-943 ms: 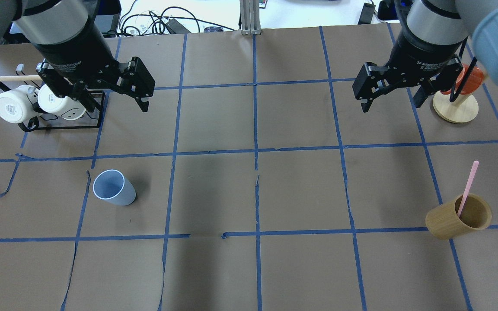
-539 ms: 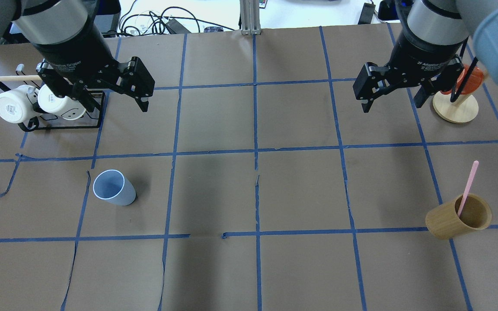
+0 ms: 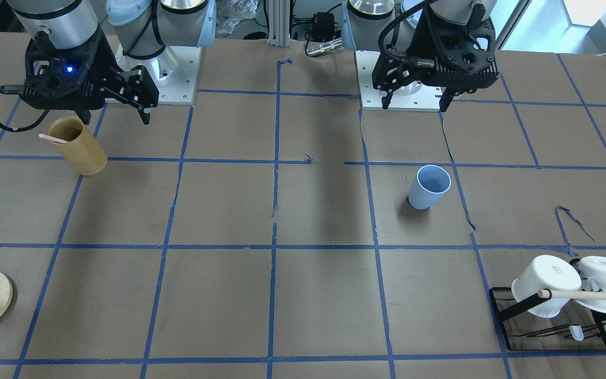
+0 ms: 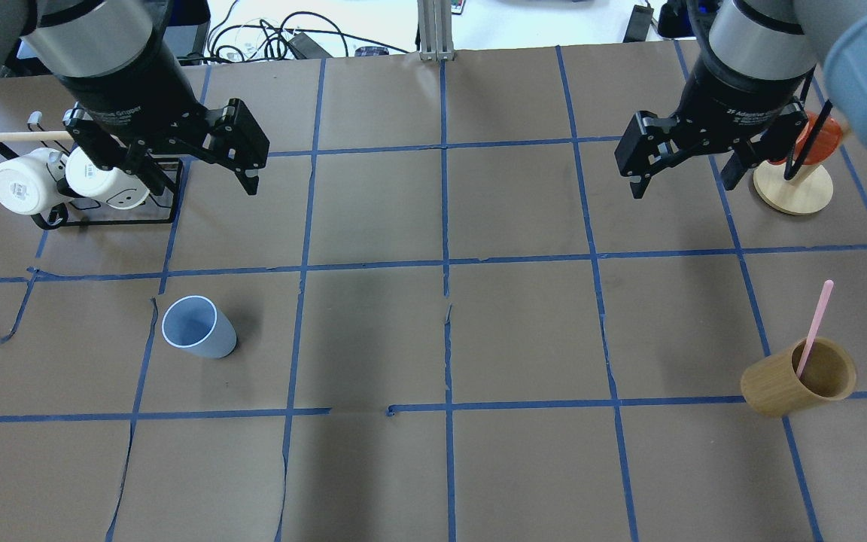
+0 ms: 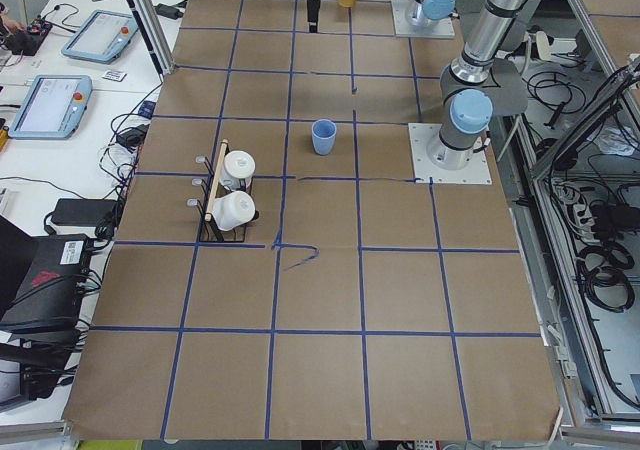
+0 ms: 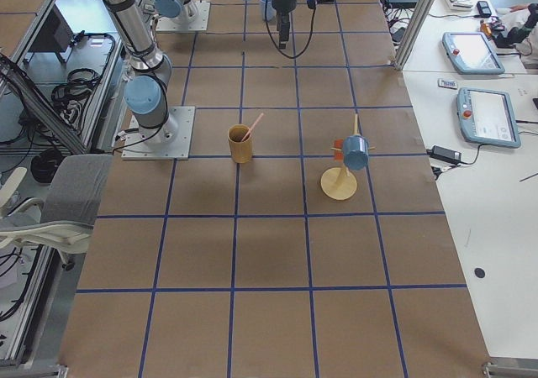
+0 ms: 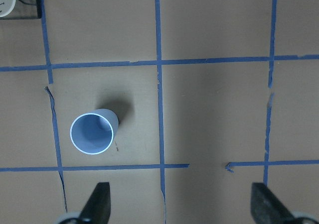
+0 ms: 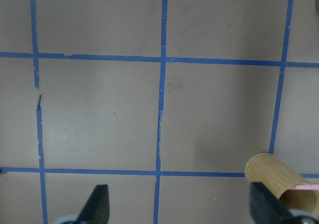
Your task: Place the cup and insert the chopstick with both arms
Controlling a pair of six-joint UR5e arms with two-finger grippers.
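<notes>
The light blue cup (image 4: 199, 327) stands upright on the brown table, left of centre; it also shows in the front view (image 3: 429, 188) and the left wrist view (image 7: 93, 132). The pink chopstick (image 4: 816, 324) leans inside the tan bamboo cylinder (image 4: 787, 384) at the right; it also shows in the front view (image 3: 50, 138) and the right wrist view (image 8: 306, 187). My left gripper (image 4: 204, 181) is open and empty, high above the table, beyond the cup. My right gripper (image 4: 682, 181) is open and empty, high, beyond and left of the cylinder.
A black rack (image 4: 102, 214) with two white mugs and a wooden rod stands at the far left. A round wooden stand (image 4: 793, 188) with an orange piece is at the far right. Blue tape lines grid the table.
</notes>
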